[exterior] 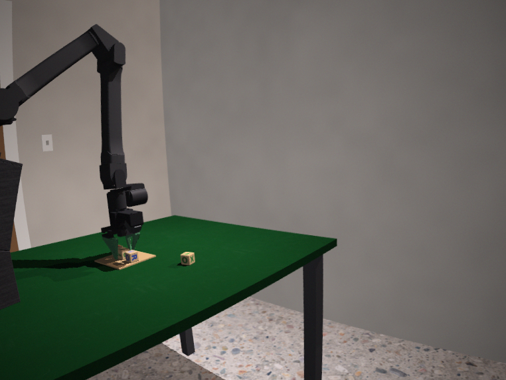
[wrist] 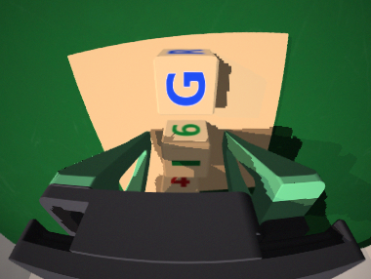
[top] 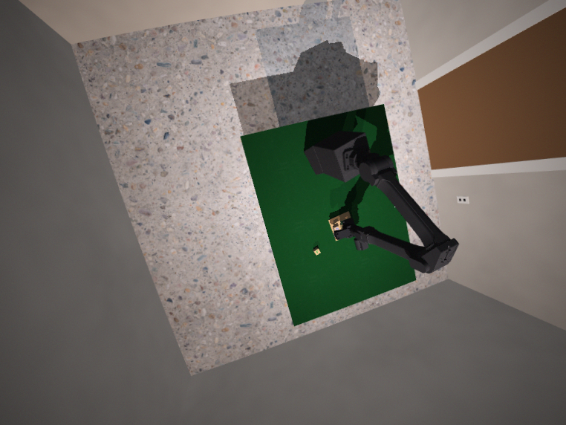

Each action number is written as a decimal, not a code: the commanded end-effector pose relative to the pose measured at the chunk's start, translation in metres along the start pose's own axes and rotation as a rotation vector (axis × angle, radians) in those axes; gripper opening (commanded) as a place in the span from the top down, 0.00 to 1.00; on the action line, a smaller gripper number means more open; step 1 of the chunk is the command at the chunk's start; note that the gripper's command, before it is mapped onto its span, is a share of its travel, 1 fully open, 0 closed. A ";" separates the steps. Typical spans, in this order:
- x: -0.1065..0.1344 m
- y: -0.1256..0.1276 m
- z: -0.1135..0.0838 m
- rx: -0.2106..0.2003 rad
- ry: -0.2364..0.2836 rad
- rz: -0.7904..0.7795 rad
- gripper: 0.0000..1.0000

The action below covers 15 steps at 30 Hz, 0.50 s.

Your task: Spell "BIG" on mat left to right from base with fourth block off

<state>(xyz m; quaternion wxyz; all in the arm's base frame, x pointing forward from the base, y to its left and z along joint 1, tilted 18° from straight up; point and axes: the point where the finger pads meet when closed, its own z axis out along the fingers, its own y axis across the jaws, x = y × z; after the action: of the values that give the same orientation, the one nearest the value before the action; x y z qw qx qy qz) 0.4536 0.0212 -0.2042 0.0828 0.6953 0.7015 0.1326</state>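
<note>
Gripper [top: 338, 232] [exterior: 123, 253] [wrist: 186, 138]: fingers standing spread around the middle block [wrist: 185, 158], pinching nothing. Mat [top: 346, 215] [exterior: 147, 256] [wrist: 112, 88] is lying flat, carrying three blocks in a row. G block [exterior: 131, 256] [wrist: 185, 83] is showing its letter on top; the middle one is showing a green I. End block [wrist: 178, 183] is hiding its top face, so B is unconfirmed. Fourth block [top: 316, 251] [exterior: 187, 258] is resting off the mat. Spelling is apparently nearing completion; remaining: withdrawing without nudging, checking spacing.

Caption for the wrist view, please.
Open jaws around a wooden block on the mat, beside the block marked with a blue G.
</note>
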 end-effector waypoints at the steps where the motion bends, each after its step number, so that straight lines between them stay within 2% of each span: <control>1: 0.003 -0.003 0.006 0.003 -0.004 -0.012 0.42; 15: 0.003 -0.004 0.006 0.006 -0.004 -0.012 0.42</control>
<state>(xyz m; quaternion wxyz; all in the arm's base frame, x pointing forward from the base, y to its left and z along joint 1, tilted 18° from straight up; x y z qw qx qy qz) 0.4536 0.0212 -0.2042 0.0828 0.6953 0.7015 0.1326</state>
